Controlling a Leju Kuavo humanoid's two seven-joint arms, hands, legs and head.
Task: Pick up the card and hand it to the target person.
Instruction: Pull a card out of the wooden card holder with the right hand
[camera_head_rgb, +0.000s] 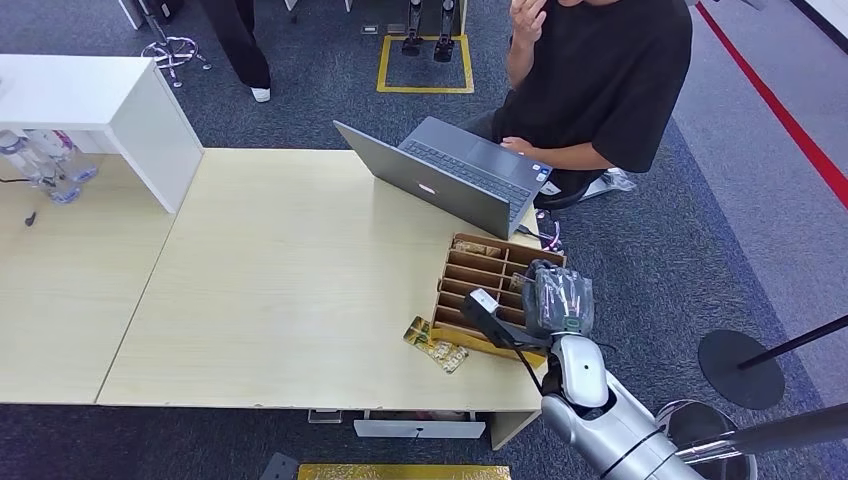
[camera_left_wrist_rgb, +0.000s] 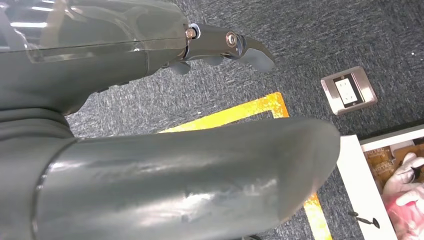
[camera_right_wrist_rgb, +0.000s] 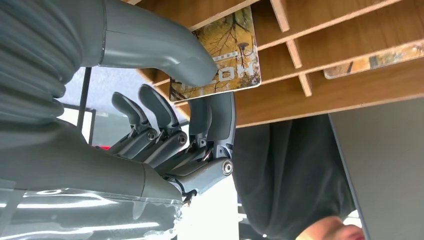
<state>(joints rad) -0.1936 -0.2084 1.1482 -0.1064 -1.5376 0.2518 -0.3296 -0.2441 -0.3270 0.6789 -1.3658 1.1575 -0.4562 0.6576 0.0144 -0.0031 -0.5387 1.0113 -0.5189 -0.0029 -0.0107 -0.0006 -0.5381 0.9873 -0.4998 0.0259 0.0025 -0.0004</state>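
Yellow-brown printed card (camera_right_wrist_rgb: 216, 55) is pinched between thumb and fingers (camera_right_wrist_rgb: 220, 112) of the right hand (camera_head_rgb: 557, 297), above the slotted wooden organiser box (camera_head_rgb: 470, 275). Lifting out and handing to the seated person (camera_head_rgb: 600, 70) is judged next.

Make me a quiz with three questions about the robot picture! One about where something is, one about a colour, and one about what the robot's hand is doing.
1. Where is the laptop?
A. on the floor
B. on the table, in front of the seated person
C. inside the wooden box

2. What colour is the seated person's shirt?
A. black
B. yellow
C. white

3. What is the right hand doing?
A. hanging beside the robot
B. typing on the laptop
C. pinching a card over the wooden box

Answers:
1. B: the head view shows it open at the table's far edge by the person.
2. A: the shirt is plainly black.
3. C: the right wrist view shows the thumb pressed on the card with fingers behind it.
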